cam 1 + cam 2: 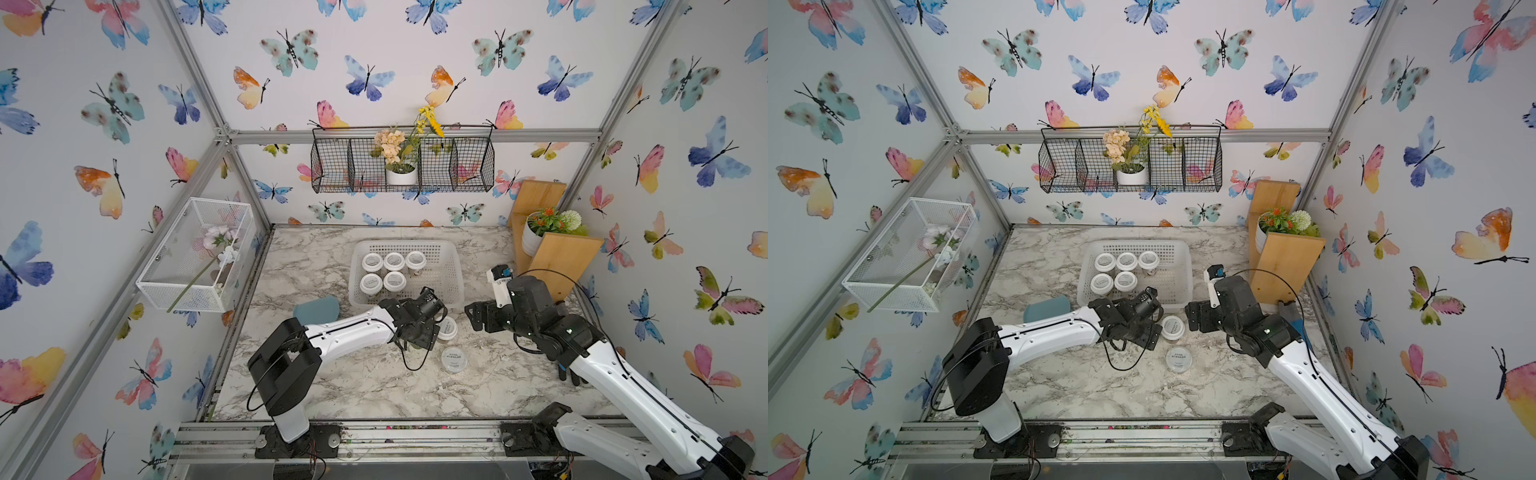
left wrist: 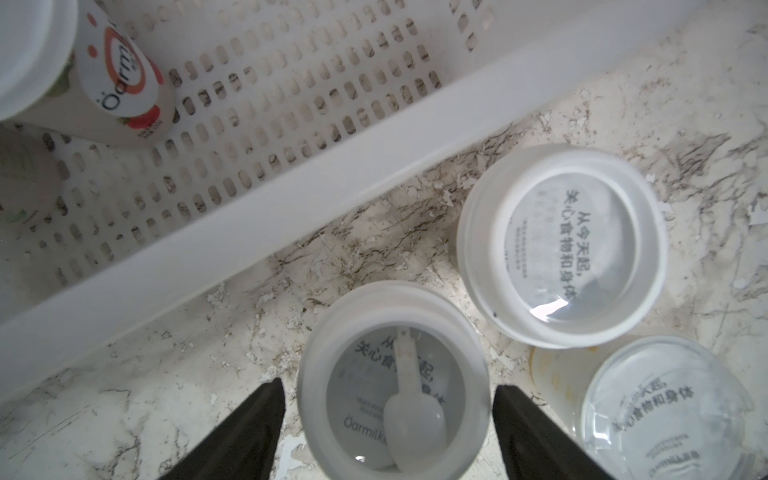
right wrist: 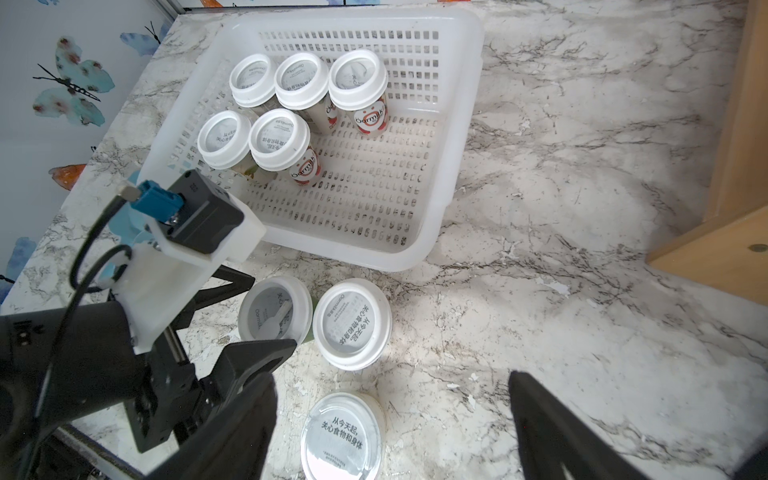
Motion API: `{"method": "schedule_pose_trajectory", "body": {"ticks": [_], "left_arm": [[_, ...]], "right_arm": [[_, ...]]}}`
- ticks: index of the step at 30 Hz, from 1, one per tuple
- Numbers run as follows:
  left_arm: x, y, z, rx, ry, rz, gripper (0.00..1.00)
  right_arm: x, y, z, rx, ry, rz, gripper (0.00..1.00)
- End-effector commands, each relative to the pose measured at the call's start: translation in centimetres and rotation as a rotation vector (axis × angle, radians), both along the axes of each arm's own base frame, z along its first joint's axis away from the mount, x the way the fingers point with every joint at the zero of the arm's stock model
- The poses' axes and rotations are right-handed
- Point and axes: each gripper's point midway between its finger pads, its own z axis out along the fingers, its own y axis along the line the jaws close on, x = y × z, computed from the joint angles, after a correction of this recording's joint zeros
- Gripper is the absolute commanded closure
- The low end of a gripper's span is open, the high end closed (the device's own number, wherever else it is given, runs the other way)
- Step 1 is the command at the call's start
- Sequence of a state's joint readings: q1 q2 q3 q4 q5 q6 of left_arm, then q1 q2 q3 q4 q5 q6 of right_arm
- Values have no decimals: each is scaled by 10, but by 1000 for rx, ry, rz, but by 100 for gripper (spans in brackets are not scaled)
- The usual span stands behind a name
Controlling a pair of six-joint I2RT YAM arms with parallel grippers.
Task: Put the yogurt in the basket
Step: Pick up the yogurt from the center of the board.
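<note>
Left gripper (image 2: 388, 384) — released, straddling yogurt cup (image 3: 274, 313) beside basket (image 3: 374, 257) | right gripper (image 3: 392, 378) — spread wide near flat-lidded cup (image 3: 343, 436)

Five cups (image 3: 279, 139) crowded the basket's (image 3: 374, 199) left side; its right half lay bare. On the bench (image 3: 582, 187) just before its near rim, three cups (image 3: 352, 324) stood clustered, the left tool (image 2: 387, 384) straddling one.

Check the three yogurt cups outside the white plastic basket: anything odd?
The small round yogurt cup nearest the front edge has a flat clear lid, unlike the white-rimmed cup beside it. The marble tabletop around them is flaking.
</note>
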State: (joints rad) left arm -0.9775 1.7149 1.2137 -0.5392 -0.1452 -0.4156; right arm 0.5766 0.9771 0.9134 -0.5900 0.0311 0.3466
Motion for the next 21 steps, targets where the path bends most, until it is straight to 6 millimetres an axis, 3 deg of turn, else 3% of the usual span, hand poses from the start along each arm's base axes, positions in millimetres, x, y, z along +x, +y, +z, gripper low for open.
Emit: {"method": "schedule_pose_trajectory", "body": {"ticks": [1, 21], "left_arm": [[2, 1, 2, 27, -16, 3, 16], [5, 1, 5, 47, -24, 1, 26]], "right_arm": [[0, 3, -2, 6, -1, 17, 10], [1, 4, -3, 3, 2, 22, 10]]}}
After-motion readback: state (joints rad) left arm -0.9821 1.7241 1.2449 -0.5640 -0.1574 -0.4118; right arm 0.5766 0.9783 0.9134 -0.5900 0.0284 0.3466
